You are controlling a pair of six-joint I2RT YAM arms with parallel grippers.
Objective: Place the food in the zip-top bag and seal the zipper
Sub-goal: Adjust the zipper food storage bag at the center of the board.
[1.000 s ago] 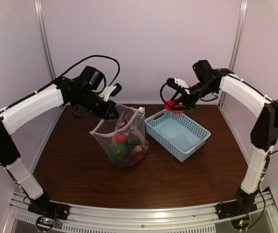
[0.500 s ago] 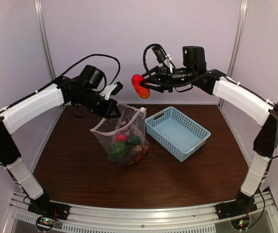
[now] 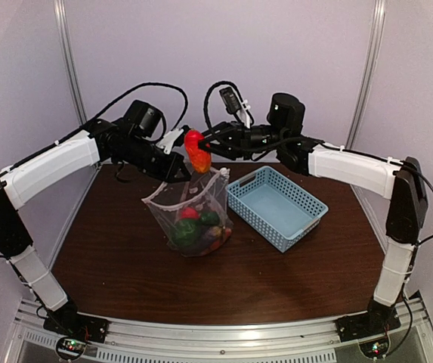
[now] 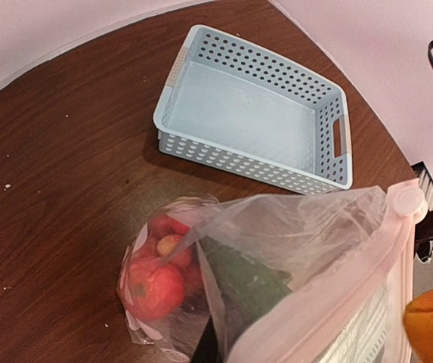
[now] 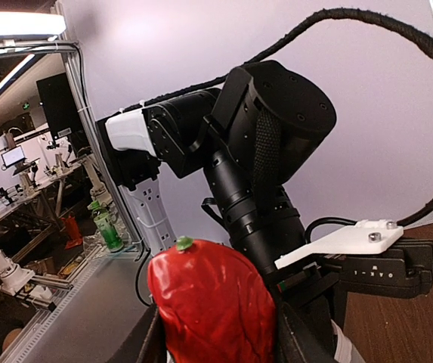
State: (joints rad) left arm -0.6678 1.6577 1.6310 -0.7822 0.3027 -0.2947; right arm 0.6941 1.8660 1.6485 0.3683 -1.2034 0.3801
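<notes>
Left tool (image 3: 175, 169) closed, right tool (image 3: 199, 148) closed, raised

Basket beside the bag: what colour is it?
The basket is light blue, with perforated walls; the left wrist view shows it best.

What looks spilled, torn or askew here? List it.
Nothing stands out. The zip-top bag stands upright, its mouth held open by the left jaws, with food inside and none spilled on the table. The right jaws hold a red piece above the mouth. The blue basket sits flat and empty.
</notes>
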